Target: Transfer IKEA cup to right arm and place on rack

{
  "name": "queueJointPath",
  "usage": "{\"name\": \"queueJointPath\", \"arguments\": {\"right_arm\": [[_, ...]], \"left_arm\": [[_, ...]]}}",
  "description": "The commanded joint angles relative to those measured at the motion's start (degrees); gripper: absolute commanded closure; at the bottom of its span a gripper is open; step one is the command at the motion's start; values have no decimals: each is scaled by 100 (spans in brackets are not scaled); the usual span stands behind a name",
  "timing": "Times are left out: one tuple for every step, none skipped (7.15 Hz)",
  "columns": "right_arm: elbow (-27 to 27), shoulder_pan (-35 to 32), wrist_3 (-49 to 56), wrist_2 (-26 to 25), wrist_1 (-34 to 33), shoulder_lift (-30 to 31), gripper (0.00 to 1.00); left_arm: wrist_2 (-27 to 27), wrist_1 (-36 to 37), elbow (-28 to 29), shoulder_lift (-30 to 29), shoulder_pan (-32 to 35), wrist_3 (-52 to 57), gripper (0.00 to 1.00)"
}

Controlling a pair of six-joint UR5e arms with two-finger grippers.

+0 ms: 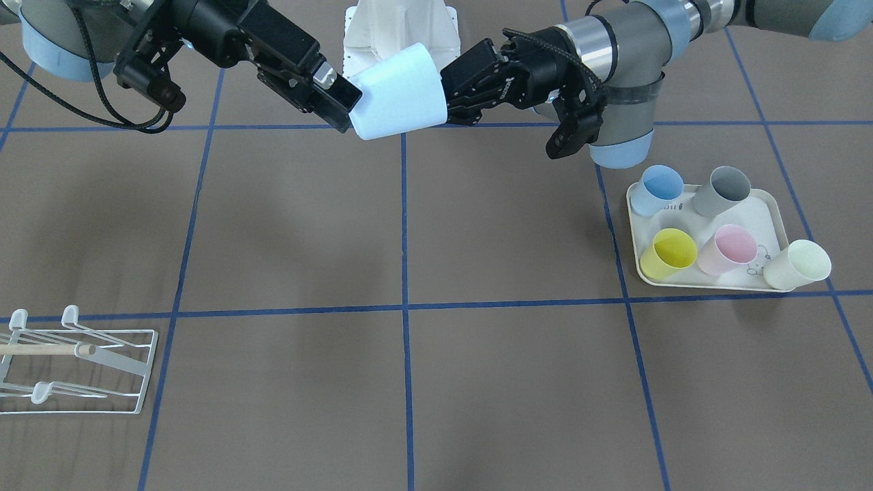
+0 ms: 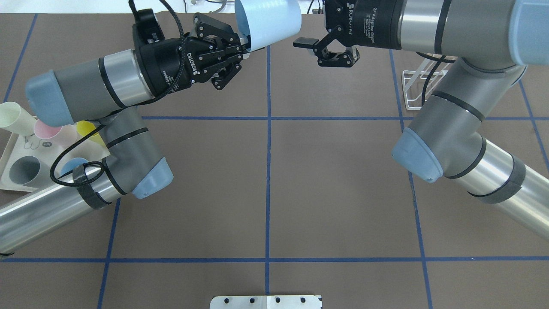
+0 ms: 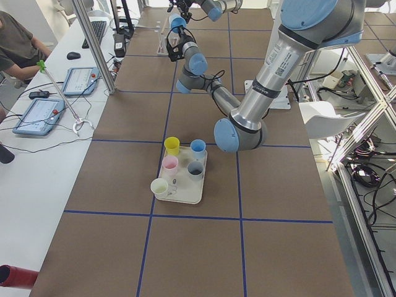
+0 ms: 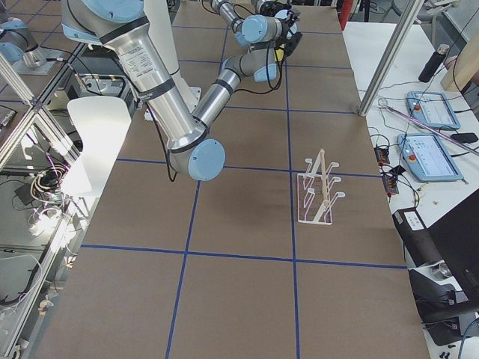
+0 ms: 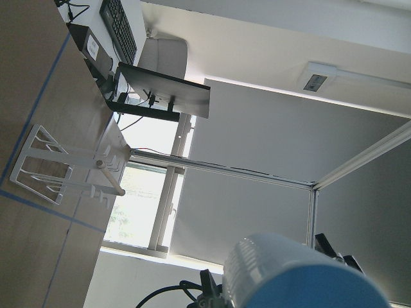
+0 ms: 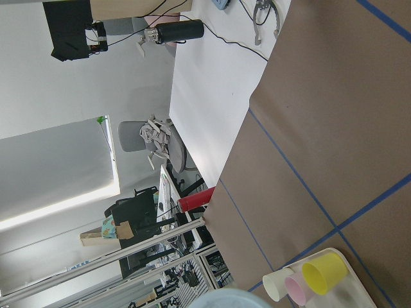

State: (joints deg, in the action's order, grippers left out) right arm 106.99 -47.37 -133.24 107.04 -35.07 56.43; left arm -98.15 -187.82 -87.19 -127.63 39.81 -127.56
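Handover step: the cup (image 2: 268, 21) is pinched at its rim by the left gripper (image 2: 243, 43), with its base just beside the wide-spread right gripper (image 1: 344, 99), which by my judgement must clamp before the left releases; the rack (image 1: 75, 368) lies well apart from both

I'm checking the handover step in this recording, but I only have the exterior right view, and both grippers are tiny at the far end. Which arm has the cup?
Observer: The left gripper holds the pale blue cup by its rim, in the air between the two arms.
Operator: Has the right one taken hold?
Observer: Not yet, it seems. The right gripper is at the cup's base with its jaws open, and the overhead view shows a gap between one finger and the cup.
Operator: Any cups left?
Observer: Five other cups sit on a cream tray on the left arm's side.
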Motion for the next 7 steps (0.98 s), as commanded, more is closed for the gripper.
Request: {"name": "queueJointPath", "arguments": {"right_arm": [[6, 26, -9, 1, 9, 0, 0], [6, 43, 0, 1, 9, 0, 0], [15, 52, -9, 1, 9, 0, 0], [6, 52, -9, 1, 0, 0, 1], [15, 43, -9, 1, 9, 0, 3], [15, 52, -9, 1, 9, 0, 19], [24, 43, -174, 1, 18, 0, 61]], "left_arm": [[7, 9, 123, -113, -35, 3, 100], [7, 9, 123, -122, -35, 3, 100], [7, 9, 132, -157, -35, 3, 100], [7, 9, 132, -157, -35, 3, 100], [7, 9, 132, -157, -35, 3, 100], [7, 9, 132, -157, -35, 12, 100], [7, 18, 132, -157, -35, 12, 92]]}}
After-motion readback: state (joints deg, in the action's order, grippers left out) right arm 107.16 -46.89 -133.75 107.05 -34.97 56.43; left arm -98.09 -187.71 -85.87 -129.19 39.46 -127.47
